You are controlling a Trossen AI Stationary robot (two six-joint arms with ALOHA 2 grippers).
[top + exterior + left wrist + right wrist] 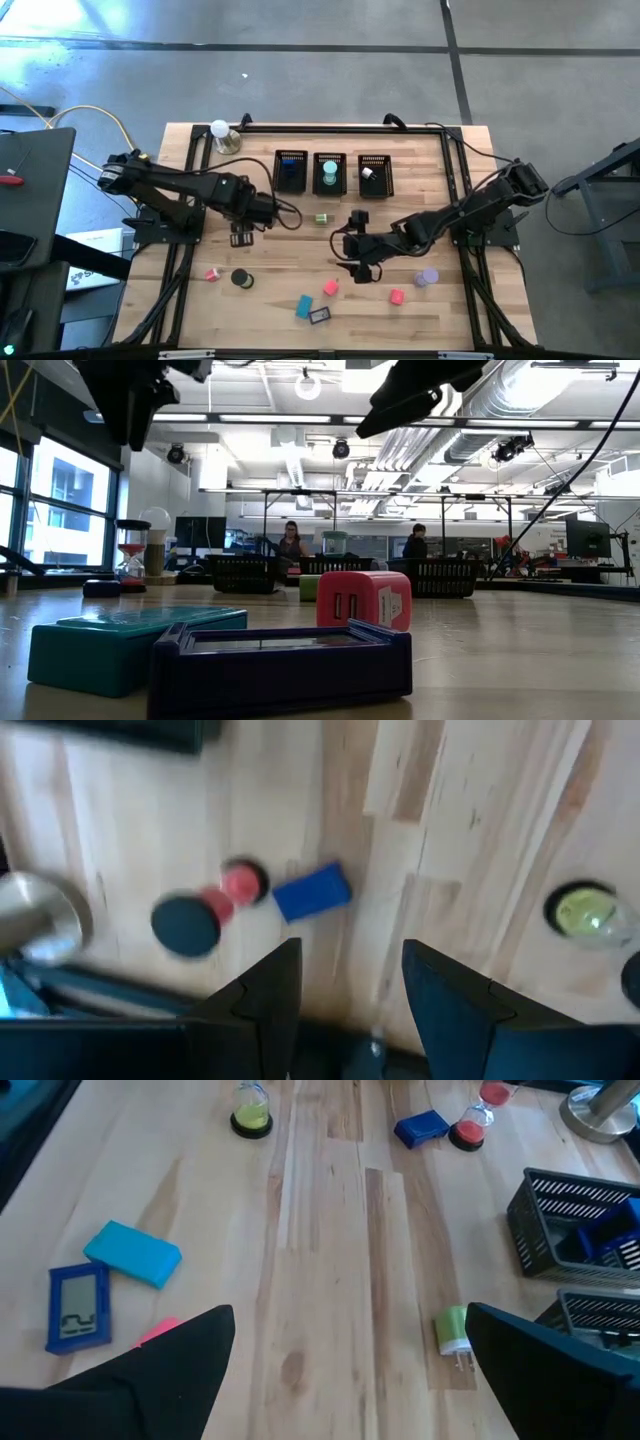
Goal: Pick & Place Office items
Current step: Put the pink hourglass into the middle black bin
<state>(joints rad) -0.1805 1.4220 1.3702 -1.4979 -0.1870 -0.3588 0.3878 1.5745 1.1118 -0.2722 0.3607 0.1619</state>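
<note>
Small office items lie scattered on the wooden table. They include a blue block beside a red-sand hourglass, a black-capped hourglass with yellow-green sand, a green plug, a teal block, a blue-framed calculator, and pink and purple pieces. My left gripper hangs high over the blue block and hourglass, pointing down, open and holding nothing. My right gripper slants down over the table's middle, wide open, with bare wood between its fingers.
Three black mesh bins stand in a row at the far middle, with blue, teal and white pieces inside. A white ball on a metal base stands at the far left. Bare wood lies between the bins and the near items.
</note>
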